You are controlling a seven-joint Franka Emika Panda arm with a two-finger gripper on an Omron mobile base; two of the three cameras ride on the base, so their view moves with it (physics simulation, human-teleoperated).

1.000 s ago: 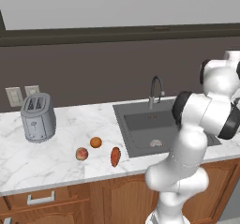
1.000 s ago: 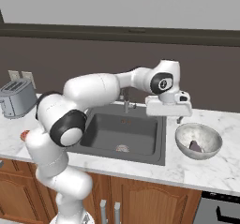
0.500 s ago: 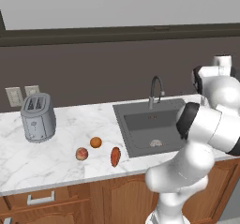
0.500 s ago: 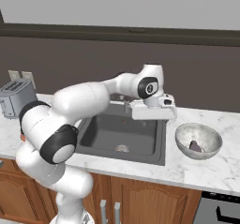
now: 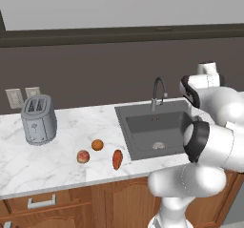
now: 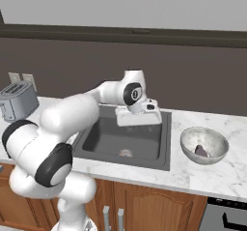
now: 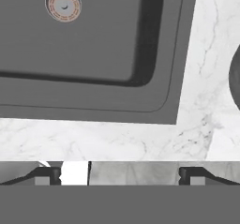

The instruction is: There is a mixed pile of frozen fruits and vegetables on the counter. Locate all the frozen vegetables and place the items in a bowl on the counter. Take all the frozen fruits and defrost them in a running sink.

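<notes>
1. Dark-tipped, the pincer (image 7: 120,173) hangs spread wide and empty over the right side of the sink (image 6: 126,138).
2. Just right of the sink, the pale bowl (image 6: 204,145) holds the purple eggplant (image 6: 200,151).
3. Well left on the marble surface (image 5: 62,162) lie the orange ball (image 5: 97,145), reddish apple (image 5: 83,156) and tapered root (image 5: 116,159), near a metal toaster (image 5: 38,119).
4. Behind the sink rises a gooseneck faucet (image 5: 157,91).

A glossy white robot arm (image 6: 72,114) of rounded, bulbous segments, joined by dark grey bands and a round dark joint cap, ends above the sink (image 6: 126,140) in a flat white gripper (image 7: 119,174) bearing two small dark finger tips (image 7: 55,173).
</notes>
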